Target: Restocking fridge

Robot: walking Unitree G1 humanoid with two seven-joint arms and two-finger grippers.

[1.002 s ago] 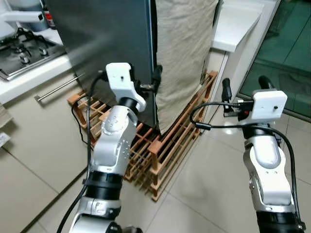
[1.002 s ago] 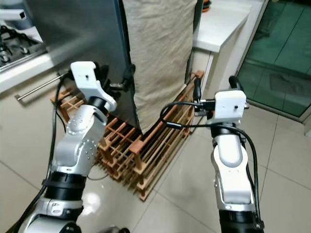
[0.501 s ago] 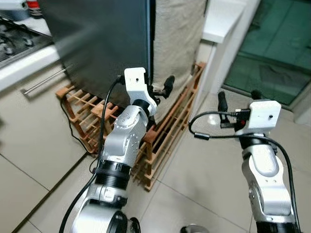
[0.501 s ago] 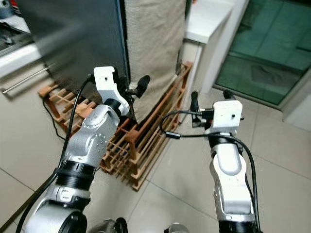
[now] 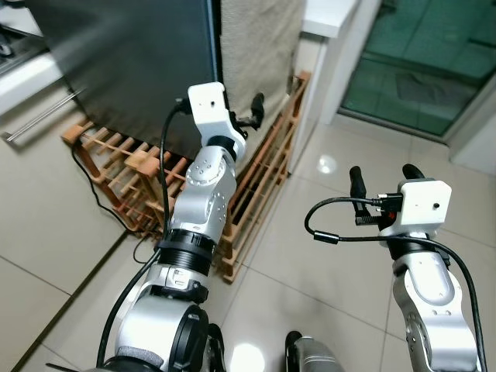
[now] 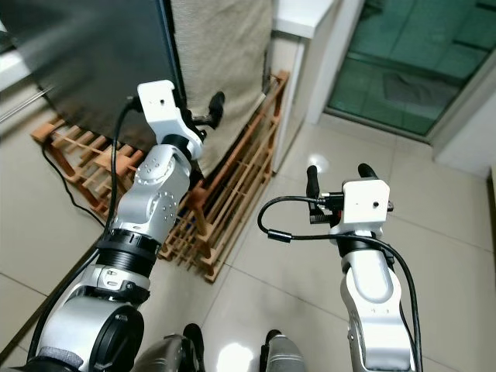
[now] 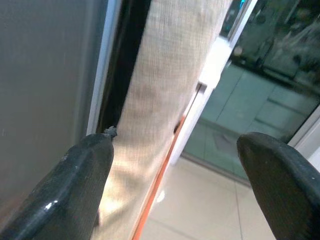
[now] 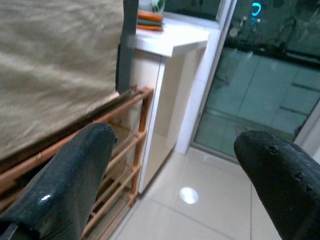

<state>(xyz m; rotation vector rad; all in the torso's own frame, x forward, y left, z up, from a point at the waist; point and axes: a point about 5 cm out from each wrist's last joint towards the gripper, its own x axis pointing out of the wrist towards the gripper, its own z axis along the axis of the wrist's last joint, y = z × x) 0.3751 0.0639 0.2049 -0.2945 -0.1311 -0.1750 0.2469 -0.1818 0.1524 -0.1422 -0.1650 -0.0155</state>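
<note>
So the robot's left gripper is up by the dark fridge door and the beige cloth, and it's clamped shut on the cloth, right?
Not quite. The left gripper is up by the dark fridge door and the beige cloth, but it is open and holds nothing. The left wrist view shows its two black fingers spread wide apart, with the cloth beyond them.

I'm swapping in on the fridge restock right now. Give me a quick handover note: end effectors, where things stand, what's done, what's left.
Left end effector: open, empty, raised beside the dark fridge door edge, near the beige cloth.
Right end effector: open, empty, held over the tiled floor.
Wooden rack sits at the fridge's base.
Done: nothing in hand.
Left: fetch the stock, load it into the fridge, close the door.
</note>
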